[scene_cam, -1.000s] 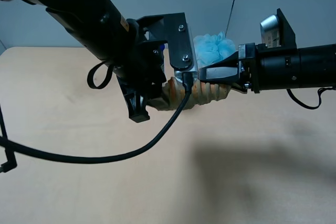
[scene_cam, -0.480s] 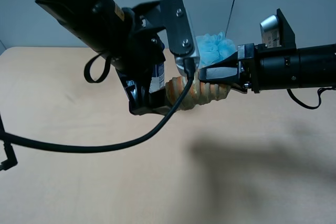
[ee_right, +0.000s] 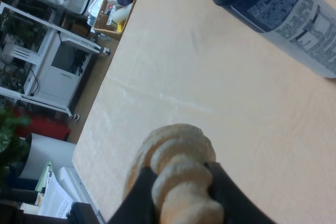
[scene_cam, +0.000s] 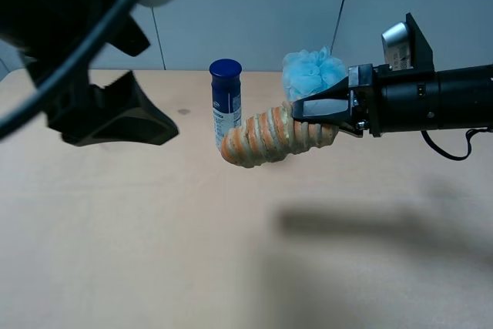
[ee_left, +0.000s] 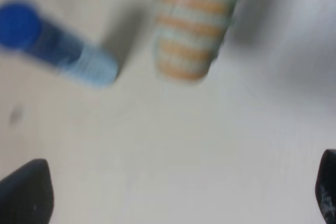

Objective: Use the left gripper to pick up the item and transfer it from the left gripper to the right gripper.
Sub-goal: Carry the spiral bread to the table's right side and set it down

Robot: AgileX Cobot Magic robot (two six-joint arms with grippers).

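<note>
A soft, ribbed, oblong roll banded in orange and pale grey-green, the item (scene_cam: 269,136), is held clear of the smooth pale-beige surface (scene_cam: 154,252). One end is pinched between the tapered black jaws of the right end effector (scene_cam: 302,115), which are pressed onto it. Its long axis lies nearly level across the exterior view, with the rounded free end drooped slightly and pointed toward the left arm's side. The left end effector (ee_left: 173,195) is spread wide and nothing is gripped by it. Only two dark rounded fingertips (ee_left: 23,195) are seen at the edges of its wrist view, well apart from the roll. In the exterior view that arm is reduced to a blurred black mass cut off by the frame. The gripped end of the roll is hidden by the jaws. The base of the upright blue-capped white bottle (scene_cam: 226,102) is covered by the roll, and the fluffy light-blue pouf (scene_cam: 308,71) is partly hidden behind the right end effector. The left wrist view is smeared, so the bottle's label cannot be read there.
</note>
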